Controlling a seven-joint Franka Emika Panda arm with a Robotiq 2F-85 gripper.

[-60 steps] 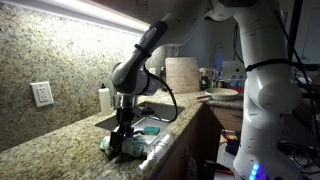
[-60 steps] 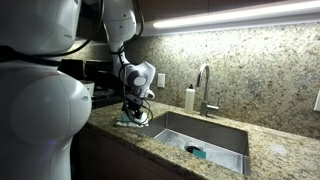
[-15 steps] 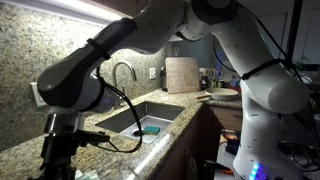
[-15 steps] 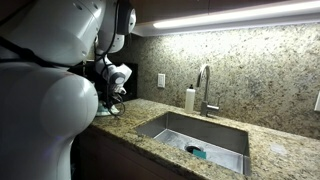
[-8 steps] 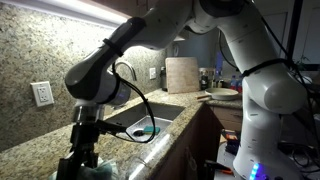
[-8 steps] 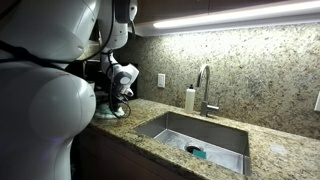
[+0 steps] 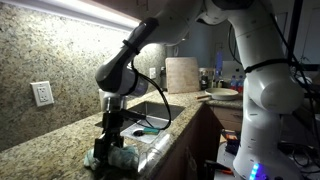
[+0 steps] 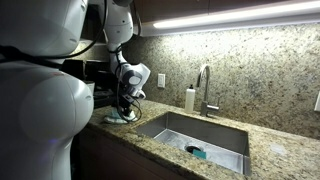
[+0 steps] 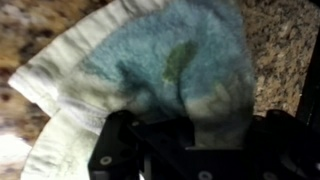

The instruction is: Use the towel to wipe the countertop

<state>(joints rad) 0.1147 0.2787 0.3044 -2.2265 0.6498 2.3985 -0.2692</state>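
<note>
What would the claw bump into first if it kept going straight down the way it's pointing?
The towel: the claw points down onto it and seems to be touching it. Right beneath the towel lies the granite countertop.

The towel [image 9: 150,70] is soft terry cloth, the countertop [image 7: 50,138] glossy speckled granite, the sink [image 8: 200,128] matt metal.
</note>
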